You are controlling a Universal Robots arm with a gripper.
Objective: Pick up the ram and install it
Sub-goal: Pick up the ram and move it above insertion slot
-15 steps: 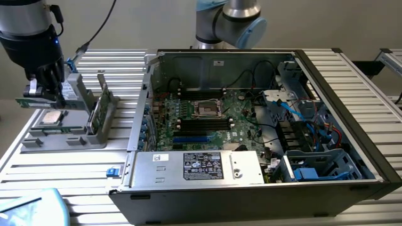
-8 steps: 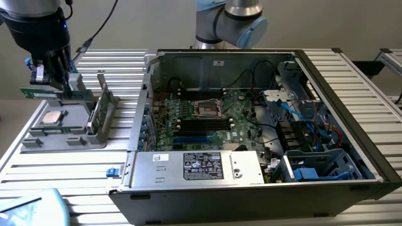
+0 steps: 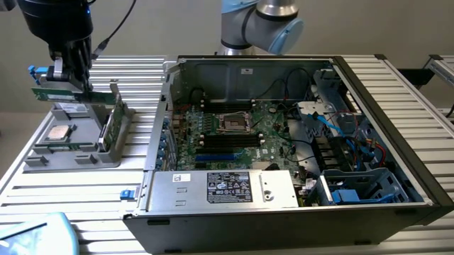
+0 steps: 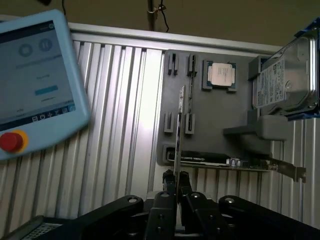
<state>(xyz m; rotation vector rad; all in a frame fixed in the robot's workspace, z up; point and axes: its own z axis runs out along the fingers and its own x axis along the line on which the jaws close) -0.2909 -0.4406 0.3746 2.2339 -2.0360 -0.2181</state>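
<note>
The pick-up looks done: the end effector [image 3: 76,85] is clamped on the ram [image 3: 50,96], held above the grey tray [image 3: 42,159] on the tabletop [image 3: 71,196], while seating it in the open computer [image 3: 284,223] remains.

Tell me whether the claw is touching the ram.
Touching. The wrist view shows the claw closed on both faces of the edge-on ram, with no gap.

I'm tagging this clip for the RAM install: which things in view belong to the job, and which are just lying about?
Job in hand: ram; gripper shut on it; memory slots in the open computer case.

Lying about: processor; hard drive; expansion card; teach pendant.
</note>
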